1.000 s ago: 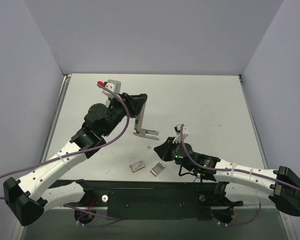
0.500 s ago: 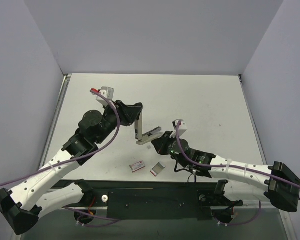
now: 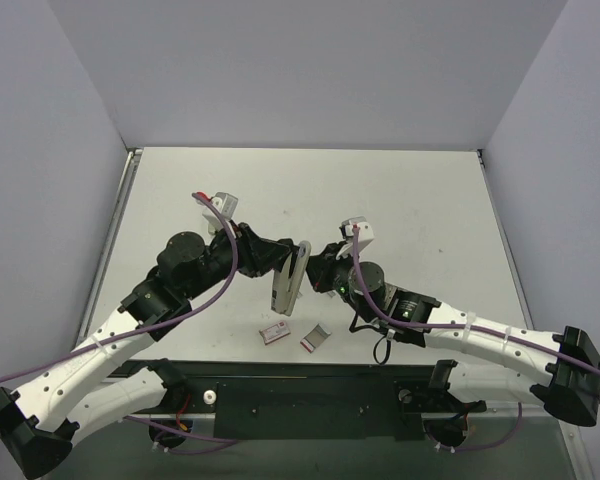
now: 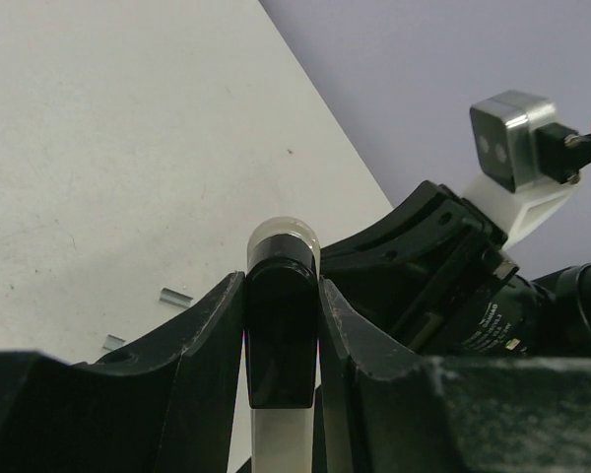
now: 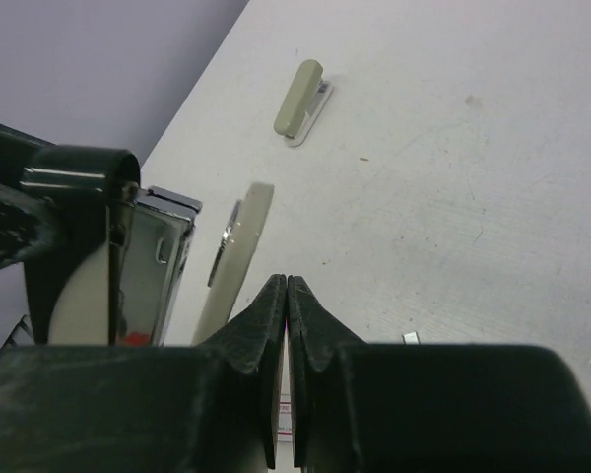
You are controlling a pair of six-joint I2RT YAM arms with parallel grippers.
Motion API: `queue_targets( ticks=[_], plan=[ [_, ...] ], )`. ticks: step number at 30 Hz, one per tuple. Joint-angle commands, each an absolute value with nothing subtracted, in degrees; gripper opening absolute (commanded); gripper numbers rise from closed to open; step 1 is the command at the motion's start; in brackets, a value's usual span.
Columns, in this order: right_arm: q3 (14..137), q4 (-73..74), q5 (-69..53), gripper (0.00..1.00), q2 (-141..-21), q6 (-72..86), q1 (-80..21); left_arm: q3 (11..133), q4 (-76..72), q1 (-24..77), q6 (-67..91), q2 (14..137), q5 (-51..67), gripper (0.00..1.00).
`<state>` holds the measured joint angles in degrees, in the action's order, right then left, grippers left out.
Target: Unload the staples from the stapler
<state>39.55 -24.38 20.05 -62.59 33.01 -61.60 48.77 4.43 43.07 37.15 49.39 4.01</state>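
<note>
My left gripper is shut on the black end of the stapler and holds it above the table, near the front middle. In the left wrist view the black end sits clamped between the fingers. The stapler is hinged open: the right wrist view shows its silvery channel and its beige bottom arm side by side. My right gripper is shut and empty, its tips just beside the beige arm. Short silvery staple strips lie on the table, and one shows in the right wrist view.
A small red-and-white box and a small grey box lie near the table's front edge, below the grippers. A small beige bar-shaped item lies on the table farther off in the right wrist view.
My left gripper has swung the stapler down and toward the front, and its two arms now lie closer together. My right gripper has moved up and left, right beside the stapler.
</note>
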Motion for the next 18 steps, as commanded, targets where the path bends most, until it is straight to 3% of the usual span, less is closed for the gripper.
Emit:
queue_targets(
  ticks=[1,10,18],
  plan=[
    [42.1,-22.68,19.95,0.0,-60.12,28.39,-61.44,49.48,-0.09,43.07,38.32,48.07,6.59,0.0],
    [39.11,-21.36,20.22,0.0,-55.73,27.25,-60.47,47.64,-5.61,43.15,38.58,52.29,10.01,0.0],
    [39.63,-28.03,9.5,0.0,-57.39,25.67,-58.36,45.0,-14.14,43.24,41.83,55.28,17.66,0.0]
  ],
)
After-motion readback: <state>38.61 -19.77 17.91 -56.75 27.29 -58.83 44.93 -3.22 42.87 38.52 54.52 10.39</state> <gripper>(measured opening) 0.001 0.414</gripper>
